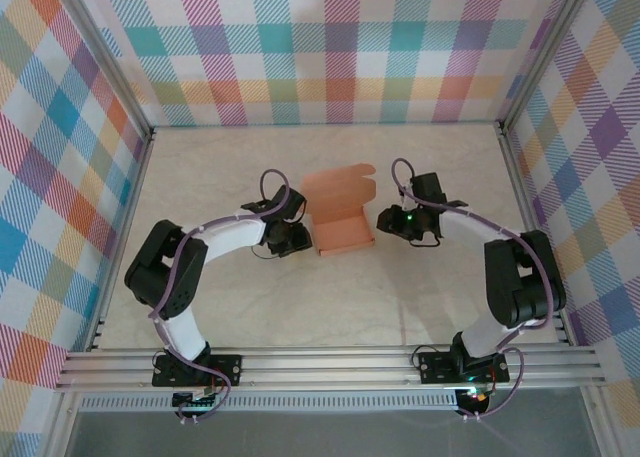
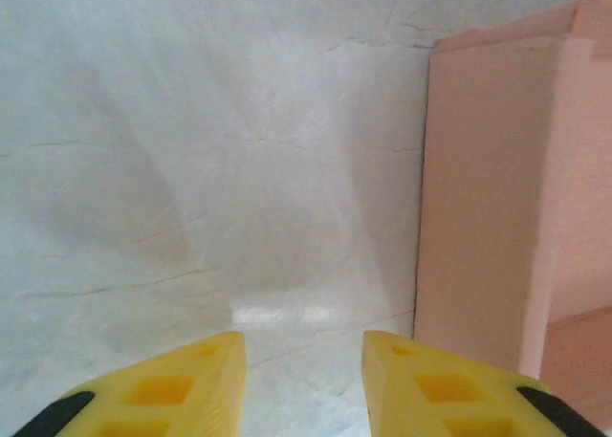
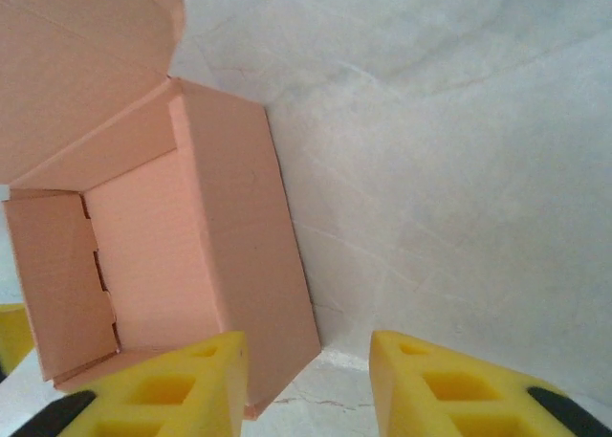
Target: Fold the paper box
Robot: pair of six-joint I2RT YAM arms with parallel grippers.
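Paper box (image 3: 234,255), lid (image 3: 76,64) partly cropped

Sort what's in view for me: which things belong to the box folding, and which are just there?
For the job: paper box, walls raised, lid flap open; left gripper, open, beside it; right gripper, open, at its other side.

Just there: table; plaid walls; aluminium rails at the near edge.

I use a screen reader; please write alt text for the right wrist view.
A salmon-orange paper box stands on a pale table, walls raised and lid flap open. The right gripper's yellow fingers are spread at the bottom edge, holding nothing.
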